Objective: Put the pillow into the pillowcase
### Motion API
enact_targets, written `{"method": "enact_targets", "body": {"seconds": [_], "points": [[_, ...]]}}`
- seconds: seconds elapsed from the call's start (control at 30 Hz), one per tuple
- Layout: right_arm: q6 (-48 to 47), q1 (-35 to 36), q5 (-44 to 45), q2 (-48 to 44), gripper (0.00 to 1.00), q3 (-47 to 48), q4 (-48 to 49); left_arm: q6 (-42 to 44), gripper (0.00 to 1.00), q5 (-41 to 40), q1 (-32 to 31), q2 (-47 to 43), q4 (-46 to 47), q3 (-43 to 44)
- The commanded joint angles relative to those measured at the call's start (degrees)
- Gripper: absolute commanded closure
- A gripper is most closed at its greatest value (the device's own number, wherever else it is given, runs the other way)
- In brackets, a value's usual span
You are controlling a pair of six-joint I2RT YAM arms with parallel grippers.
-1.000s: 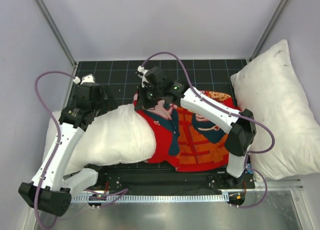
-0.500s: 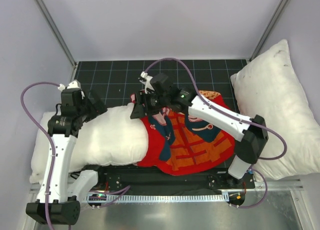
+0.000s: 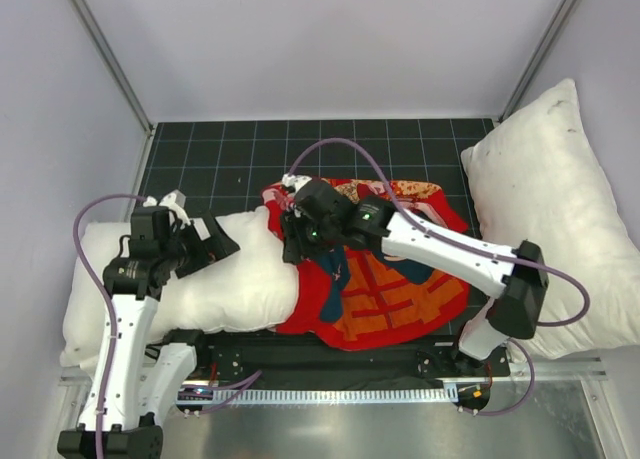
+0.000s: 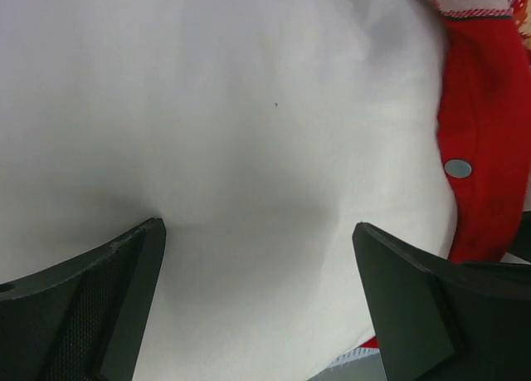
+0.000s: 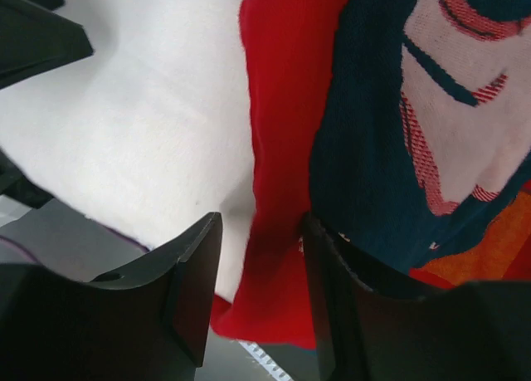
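With the pillow (image 3: pixel 215 269) only part-way inside the pillowcase (image 3: pixel 400 279), I'd shut my half-open right tool (image 5: pixel 261 223) on the hem (image 5: pixel 274 107) it straddles, seemingly ungripped, then push with the wide-open left tool (image 4: pixel 257 232).

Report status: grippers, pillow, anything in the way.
Left gripper open above pillow. Right gripper open, straddling pillowcase hem. Pillow's right end inside, most outside. Spare pillow far right, not obstructing.
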Motion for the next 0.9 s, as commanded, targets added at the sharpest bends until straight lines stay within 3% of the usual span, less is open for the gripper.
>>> {"method": "enact_targets", "body": {"seconds": [0.0, 0.07, 0.1, 0.17, 0.33, 0.47, 0.5, 0.57, 0.7, 0.77, 0.87], "points": [[-0.8, 2.2, 1.5, 5.5, 0.51, 3.8, -0.6, -3.6, 0.00, 4.3, -0.3, 0.5, 1.7, -1.2], [-0.9, 2.5, 0.9, 8.4, 0.61, 7.0, 0.1, -6.1, 0.01, 4.4, -0.3, -1.5, 5.1, -3.5], [-1.0, 2.5, 0.1, 9.0, 0.79, 7.6, 0.7, -7.5, 0.03, 6.2, -0.3, -2.0, 6.5, -4.7], [-1.1, 2.5, 0.0, 9.8, 0.95, 9.0, 3.2, -11.9, 0.13, 7.5, -0.7, -2.7, 11.0, -8.3], [-0.2, -0.5, -2.0, 11.1, 0.96, 11.9, 8.4, -18.1, 0.56, 6.7, -1.0, -2.3, 20.4, -12.5], [2.0, -5.7, -12.4, 14.2, 0.96, 14.9, 13.0, -21.4, 0.85, 4.2, -1.4, 1.7, 28.4, -13.5], [2.5, -6.7, -14.3, 14.9, 0.96, 16.8, 14.2, -22.1, 0.98, 2.4, -2.4, 2.8, 31.9, -13.8], [3.7, -10.1, -19.6, 17.2, 0.96, 21.2, 14.7, -25.5, 1.00, -3.6, -3.3, 4.0, 36.1, -14.5], [3.3, -15.1, -22.3, 27.7, 0.96, 43.0, 6.1, -29.3, 1.00, -12.2, -10.5, 12.8, 44.7, -10.9], [3.8, -17.0, -24.4, 29.5, 0.96, 47.1, 4.2, -29.4, 1.00, -19.8, -17.0, 16.8, 45.5, -7.1], [3.5, -18.0, -25.1, 28.8, 0.96, 48.9, 3.2, -29.0, 1.00, -24.5, -22.6, 23.2, 46.6, -0.1]]}}
